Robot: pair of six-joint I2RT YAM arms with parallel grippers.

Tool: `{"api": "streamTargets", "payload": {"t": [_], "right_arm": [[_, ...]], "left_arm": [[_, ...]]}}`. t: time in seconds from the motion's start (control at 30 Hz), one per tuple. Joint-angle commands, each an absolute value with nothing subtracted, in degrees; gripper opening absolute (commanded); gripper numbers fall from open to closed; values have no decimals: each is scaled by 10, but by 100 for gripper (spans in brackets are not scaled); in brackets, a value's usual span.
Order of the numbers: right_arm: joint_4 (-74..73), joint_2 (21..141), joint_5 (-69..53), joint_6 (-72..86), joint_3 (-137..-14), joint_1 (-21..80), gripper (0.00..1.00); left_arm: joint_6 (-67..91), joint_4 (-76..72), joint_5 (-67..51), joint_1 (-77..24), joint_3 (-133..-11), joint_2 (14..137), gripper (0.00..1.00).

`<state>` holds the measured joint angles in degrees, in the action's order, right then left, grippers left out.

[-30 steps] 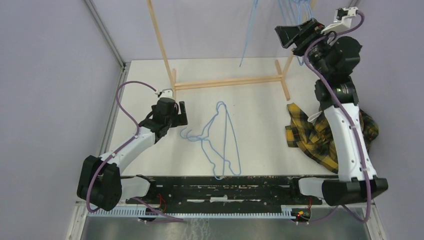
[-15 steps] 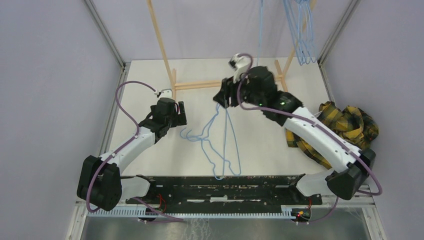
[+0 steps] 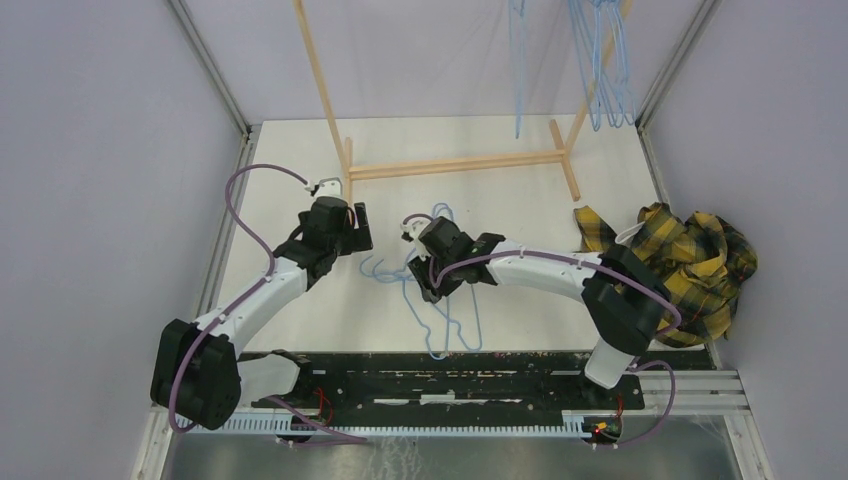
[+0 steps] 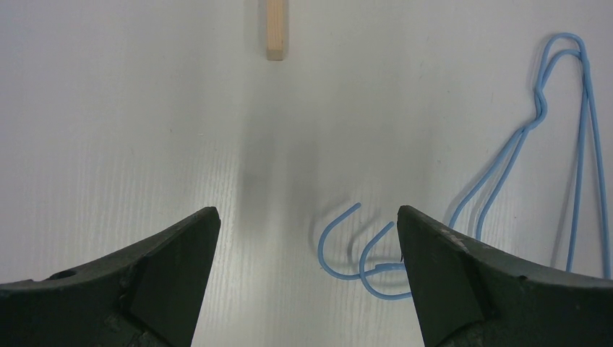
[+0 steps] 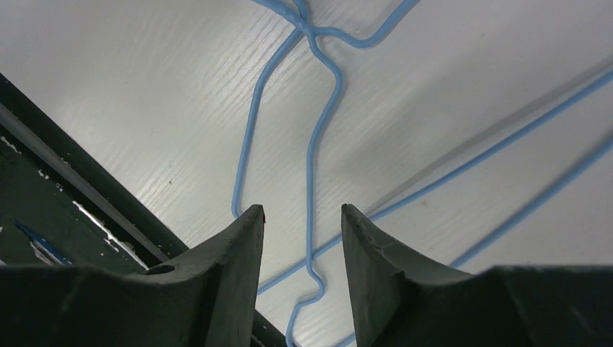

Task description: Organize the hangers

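Note:
Two light-blue wire hangers (image 3: 447,290) lie overlapped on the white table, hooks pointing left. More hangers (image 3: 603,60) hang from the rack at the back right, and one (image 3: 518,60) hangs further left. My left gripper (image 3: 365,228) is open and empty, low over the table just left of the hooks (image 4: 356,254); it shows in the left wrist view (image 4: 307,217). My right gripper (image 3: 432,283) is low over the lying hangers, open. In the right wrist view (image 5: 302,213) a hanger wire (image 5: 312,155) runs between its fingertips, not clamped.
The wooden rack base (image 3: 455,163) crosses the back of the table, with one foot end (image 4: 275,29) ahead of my left gripper. A yellow-black plaid cloth (image 3: 685,255) lies at the right. The black mounting bar (image 3: 430,375) runs along the near edge.
My right arm came down from the rack at the back right to the hangers lying on the table. The hanger left on the rack has swung. My left arm has hardly moved.

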<state>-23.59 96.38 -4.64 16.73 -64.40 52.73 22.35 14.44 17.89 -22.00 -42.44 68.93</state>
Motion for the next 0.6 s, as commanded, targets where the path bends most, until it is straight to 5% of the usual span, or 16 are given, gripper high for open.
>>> {"api": "streamTargets", "payload": {"t": [0.0, 0.37, 0.57], "right_arm": [[-182, 1002, -39, 179, -647, 541, 51], [-159, 1082, -2, 180, -666, 557, 49], [-152, 1101, 22, 185, -660, 560, 40]], "left_arm": [[259, 130, 181, -222, -419, 663, 100], [262, 127, 185, -222, -402, 621, 100], [263, 126, 185, -221, -395, 621, 100]]}}
